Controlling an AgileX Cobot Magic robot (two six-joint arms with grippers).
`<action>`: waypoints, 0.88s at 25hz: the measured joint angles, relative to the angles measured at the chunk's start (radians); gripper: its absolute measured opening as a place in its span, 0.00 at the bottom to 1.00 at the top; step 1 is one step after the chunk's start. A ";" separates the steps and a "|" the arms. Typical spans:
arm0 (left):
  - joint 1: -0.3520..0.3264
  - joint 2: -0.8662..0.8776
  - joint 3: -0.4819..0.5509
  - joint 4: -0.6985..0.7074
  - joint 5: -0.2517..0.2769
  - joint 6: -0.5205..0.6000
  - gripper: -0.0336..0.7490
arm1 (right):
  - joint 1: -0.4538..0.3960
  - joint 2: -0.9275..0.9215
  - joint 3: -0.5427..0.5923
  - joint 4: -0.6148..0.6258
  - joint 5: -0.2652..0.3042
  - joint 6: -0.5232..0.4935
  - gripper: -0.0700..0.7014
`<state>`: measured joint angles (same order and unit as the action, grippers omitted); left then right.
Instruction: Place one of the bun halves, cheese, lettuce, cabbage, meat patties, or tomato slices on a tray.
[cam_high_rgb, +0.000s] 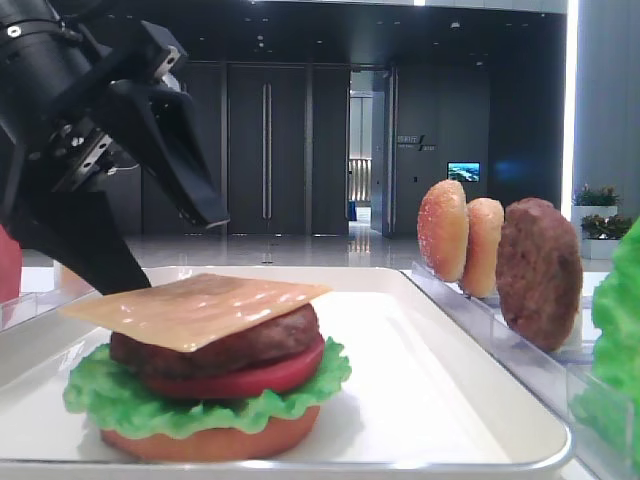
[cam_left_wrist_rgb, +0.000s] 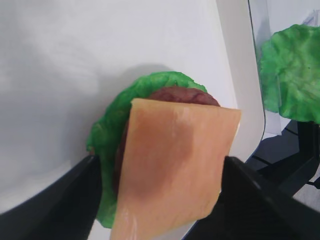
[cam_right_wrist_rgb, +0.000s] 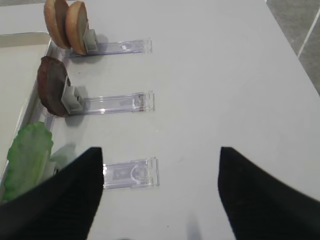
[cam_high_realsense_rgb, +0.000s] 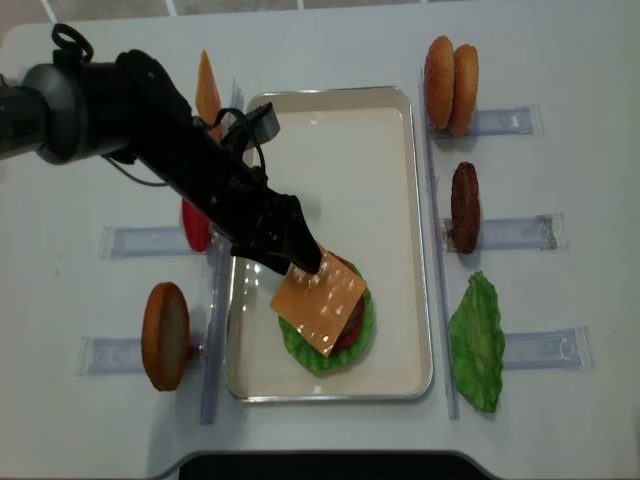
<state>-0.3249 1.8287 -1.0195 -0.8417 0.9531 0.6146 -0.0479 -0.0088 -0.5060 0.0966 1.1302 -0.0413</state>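
**Exterior high view: cheese laid on the stack, left tool spread above its corner**

The cheese (cam_high_rgb: 200, 305) lies on top of a meat patty (cam_high_rgb: 215, 345), which sits on a tomato slice (cam_high_rgb: 250, 378), lettuce (cam_high_rgb: 200, 400) and a bun half (cam_high_rgb: 210, 440), all on the tray (cam_high_rgb: 440, 400). The slice sits skewed, one corner overhanging on the tool's side. The overhang is probably where the slice was held, which would explain why it lies off centre.

The left tool (cam_high_rgb: 150, 240) stands just above and behind that overhanging corner with its jaws apart. In the left wrist view the two fingers (cam_left_wrist_rgb: 60, 200) flank the slice on either side with a visible gap, so nothing is gripped. Whether a fingertip touches the corner cannot be told.

The right tool (cam_right_wrist_rgb: 160, 190) hangs over the surface, jaws wide and empty. Ahead of it and to its left stand spare items upright in clear holder strips (cam_right_wrist_rgb: 120, 102): two bun halves (cam_right_wrist_rgb: 67, 25), a spare patty (cam_right_wrist_rgb: 52, 92) and a spare lettuce leaf (cam_right_wrist_rgb: 27, 157). Standing them on edge presumably gives a tool a rim to pinch.

Judgement: the placement looks complete. The floppy slice could shift if the left tool catches its corner on leaving.
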 joint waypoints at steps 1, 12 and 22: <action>0.000 0.000 0.000 0.000 0.000 -0.001 0.77 | 0.000 0.000 0.000 0.000 0.000 0.000 0.69; 0.000 -0.040 -0.160 0.247 0.142 -0.207 0.79 | 0.000 0.000 0.000 0.000 0.000 0.000 0.69; -0.033 -0.123 -0.308 0.697 0.256 -0.512 0.79 | 0.000 0.000 0.000 0.000 0.000 0.000 0.69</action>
<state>-0.3575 1.7053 -1.3272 -0.1444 1.2090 0.1021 -0.0479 -0.0088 -0.5060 0.0966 1.1302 -0.0413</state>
